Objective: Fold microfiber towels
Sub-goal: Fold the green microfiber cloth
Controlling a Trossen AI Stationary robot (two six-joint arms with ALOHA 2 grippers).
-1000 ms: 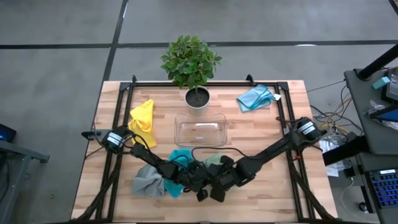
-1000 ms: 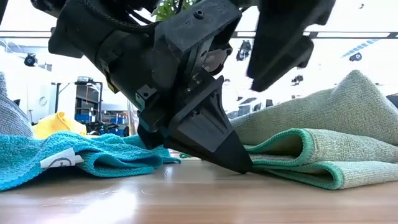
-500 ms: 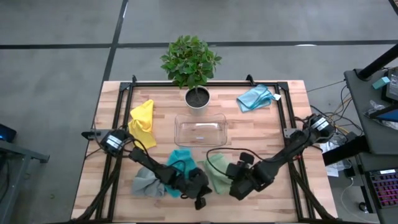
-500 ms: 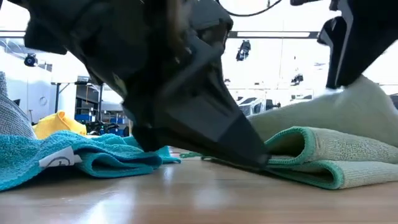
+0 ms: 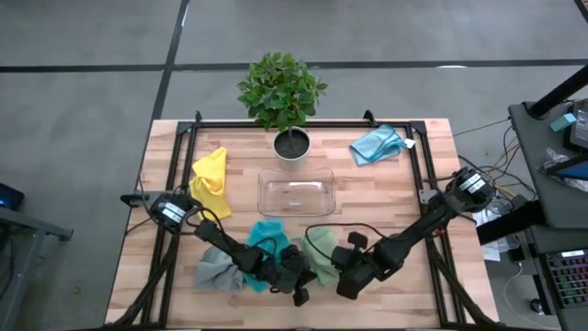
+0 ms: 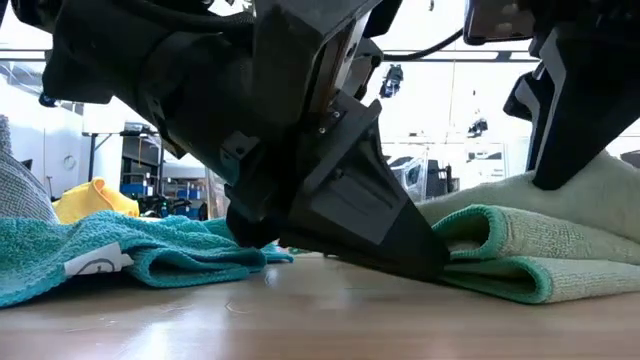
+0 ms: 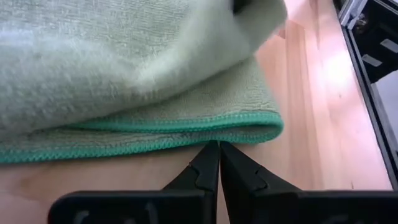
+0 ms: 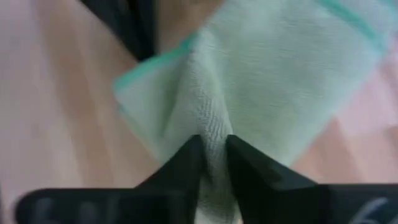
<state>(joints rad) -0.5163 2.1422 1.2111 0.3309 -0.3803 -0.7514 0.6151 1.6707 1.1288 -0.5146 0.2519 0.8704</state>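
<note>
- Sage green towel (image 5: 319, 255) lies folded over on itself at the near-middle of the wooden table (image 5: 386, 198), its teal-stitched folded edge facing the left gripper.
- Right gripper (image 8: 214, 163) is nearly closed on a raised pleat of this towel — a ridge of cloth is pinched between its two dark fingers (image 8: 186, 163).
- Left gripper (image 7: 219, 163) has its fingers pressed fully together, holding nothing; its tips rest on the table just at the towel's folded edge.
- Teal towel (image 5: 268, 235) lies crumpled just beside the green one, toward the left arm, with a white label showing in the low view.
- Grey towel (image 5: 217, 268) sits bunched beyond the teal one, near the table's left front.
- Yellow towel (image 5: 210, 179) lies crumpled farther back on the left side, well apart from the grippers.
- Light blue towel (image 5: 378, 144) lies crumpled at the far right corner.
- Clear plastic tray (image 5: 297, 192) sits mid-table — a potted plant (image 5: 282, 92) stands just behind it.
</note>
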